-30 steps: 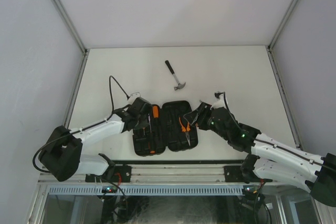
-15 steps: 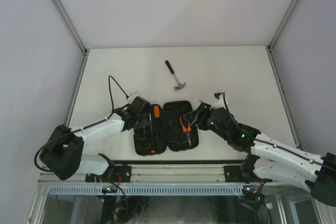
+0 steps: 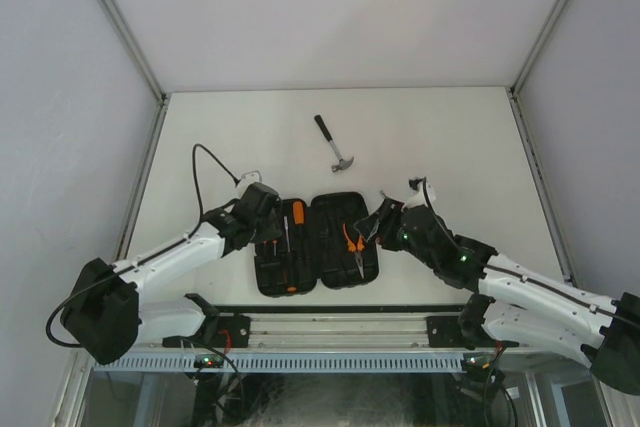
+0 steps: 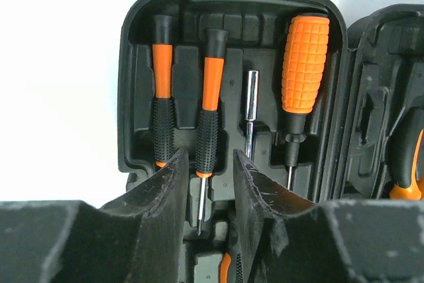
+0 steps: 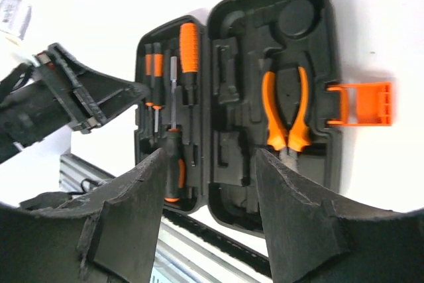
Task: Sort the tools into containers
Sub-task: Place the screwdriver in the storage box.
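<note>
The tool case (image 4: 130,97) lies open in 2 halves just beyond the front rail (image 3: 330,327), so almost no bare table (image 3: 450,137) shows on its near side.

The left gripper (image 4: 211,183) hangs low over the left half with its jaws parted, 1 on each side of a slim screwdriver (image 4: 207,120) that lies in its moulded slot. Neither jaw grips it, and a gap shows on both sides of the handle. A 2nd slim screwdriver (image 4: 163,97) sits in the next slot, close to the outer face of 1 jaw. On the other side are a bare steel shaft (image 4: 252,107) and a fat orange-handled driver (image 4: 305,57).

The right gripper (image 5: 209,210) hovers near the right half, jaws wide and empty. The pliers (image 5: 286,114) are bedded in that half, and the orange latch (image 5: 368,104) juts past the case's rim.

The screwdriver looks seated, so I judge the step in hand to be the let-go. The next move calls for a straight lift, since any sideways drift could catch either slim handle and tip it out of its slot.

The hammer (image 3: 335,144) is the only tool I see whole outside the case. It lies on the table well beyond it, head toward the case. An empty round recess in the right half may be its place.

Open table lies beyond the case and to both sides, though the left arm's cable (image 3: 200,162) loops above the left part. The far edge and walls stand well past the hammer.
</note>
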`<state>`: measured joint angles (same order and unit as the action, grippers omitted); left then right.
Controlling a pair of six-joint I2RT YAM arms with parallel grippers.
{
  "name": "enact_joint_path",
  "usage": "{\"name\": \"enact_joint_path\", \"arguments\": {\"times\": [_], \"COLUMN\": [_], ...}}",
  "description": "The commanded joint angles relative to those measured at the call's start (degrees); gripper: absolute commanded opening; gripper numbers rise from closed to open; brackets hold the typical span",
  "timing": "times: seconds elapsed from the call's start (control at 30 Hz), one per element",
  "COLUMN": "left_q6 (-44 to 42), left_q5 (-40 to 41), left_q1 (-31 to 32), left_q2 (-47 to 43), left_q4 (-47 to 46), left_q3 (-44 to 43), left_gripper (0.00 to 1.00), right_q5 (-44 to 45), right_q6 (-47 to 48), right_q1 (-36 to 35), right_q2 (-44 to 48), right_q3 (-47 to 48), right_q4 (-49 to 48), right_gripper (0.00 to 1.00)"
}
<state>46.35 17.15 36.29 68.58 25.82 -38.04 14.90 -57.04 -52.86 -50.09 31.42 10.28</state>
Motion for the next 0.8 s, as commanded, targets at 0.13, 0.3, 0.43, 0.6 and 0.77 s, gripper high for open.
{"name": "enact_joint_path", "arguments": {"times": [0.13,0.3,0.43,0.6,0.77], "left_q6": [-2.48,-3.03,-4.38,-4.85,-4.95], "left_q5": [-1.96,-2.56,-4.08,-4.69,-5.21], "left_q1": [-0.26,-0.76,-1.2,-1.48,-1.82], "left_q2": [-1.07,0.94,2.42,2.97,2.51], "left_q4": [-1.89,-3.34,-4.74,-5.16,-5.36], "left_q3": [-2.4,-2.29,-2.32,-1.96,-1.3], "left_gripper": [0.34,0.31,0.3,0.29,0.28], "right_q5": [-7.19,-12.43,-15.77,-17.81,-19.38], "right_q6": [8.07,11.8,13.62,15.44,15.81], "right_q1": [7.64,11.71,13.99,14.65,14.8], "right_q2": [0.78,-2.64,-6.46,-11.34,-15.25], "right_q3": [0.4,0.42,0.42,0.4,0.4], "right_q4": [6.76,7.35,7.24,5.86,4.77], "right_gripper": [0.52,0.42,0.38,0.34,0.31]}}
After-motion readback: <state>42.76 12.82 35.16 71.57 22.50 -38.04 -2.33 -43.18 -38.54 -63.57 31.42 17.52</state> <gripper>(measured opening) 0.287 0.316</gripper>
